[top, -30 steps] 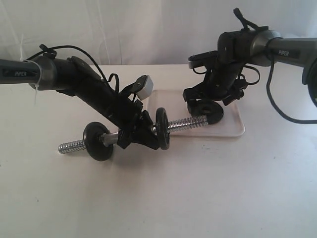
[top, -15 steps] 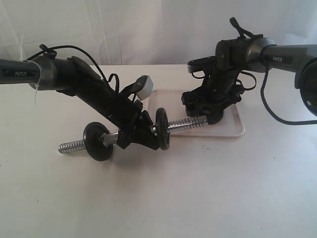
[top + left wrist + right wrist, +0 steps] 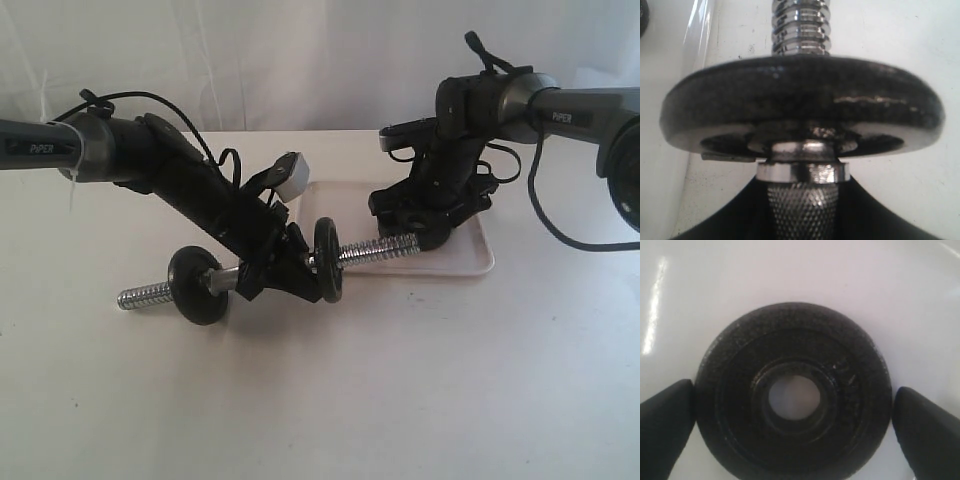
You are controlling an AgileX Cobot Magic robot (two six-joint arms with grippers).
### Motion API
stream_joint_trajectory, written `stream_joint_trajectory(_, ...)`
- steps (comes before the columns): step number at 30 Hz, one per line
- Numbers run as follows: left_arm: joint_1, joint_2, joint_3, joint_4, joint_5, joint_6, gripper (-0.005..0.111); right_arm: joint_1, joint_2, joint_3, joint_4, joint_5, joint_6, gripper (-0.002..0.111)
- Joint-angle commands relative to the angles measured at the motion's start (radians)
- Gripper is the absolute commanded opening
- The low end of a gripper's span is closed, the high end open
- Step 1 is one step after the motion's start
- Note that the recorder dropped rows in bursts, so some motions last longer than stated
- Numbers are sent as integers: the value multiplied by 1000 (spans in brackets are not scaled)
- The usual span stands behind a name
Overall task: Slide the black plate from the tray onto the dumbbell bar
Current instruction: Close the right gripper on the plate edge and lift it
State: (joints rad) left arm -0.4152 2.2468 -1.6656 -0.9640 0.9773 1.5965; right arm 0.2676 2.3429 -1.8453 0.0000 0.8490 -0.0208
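The black plate (image 3: 792,395) lies flat on the white tray (image 3: 478,258), its central hole showing the tray beneath. My right gripper (image 3: 794,420) is open and straddles it, one finger at each side of its rim; a narrow gap shows at one finger (image 3: 927,432). In the exterior view that gripper (image 3: 425,222) covers most of the plate. My left gripper (image 3: 285,270) is shut on the knurled grip of the dumbbell bar (image 3: 800,210), holding it tilted with its threaded right end (image 3: 380,246) over the tray. Two other black discs (image 3: 198,285) (image 3: 328,260) sit on the bar.
The bar's left threaded end (image 3: 145,295) rests near the white table. The left wrist view shows the inner disc (image 3: 802,102) against the collar and the tray's edge (image 3: 697,35) beside it. The tray's near rim (image 3: 420,272) lies just below the bar's tip.
My right gripper has dropped and shifted slightly over the plate, which now sits almost hidden beneath it. The left arm and the bar have stayed still.
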Motion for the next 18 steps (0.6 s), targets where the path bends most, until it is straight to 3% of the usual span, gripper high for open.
stream_joint_trajectory(1,5,-13,-1,-74,73,1,0,1,8,3,-9,27,-1,99)
stream_joint_trajectory(3,5,-13,-1,-74,73,1,0,1,8,3,-9,27,-1,88)
stream_joint_trajectory(6,5,-13,-1,-74,73,1,0,1,8,3,-9,25,-1,55)
stream_joint_trajectory(9,5,-13,-1,-74,73,1,0,1,8,3,-9,19,-1,38)
stream_joint_trajectory(18,5,-13,-1,-74,71,1,0,1,8,3,0,-9,-1,23)
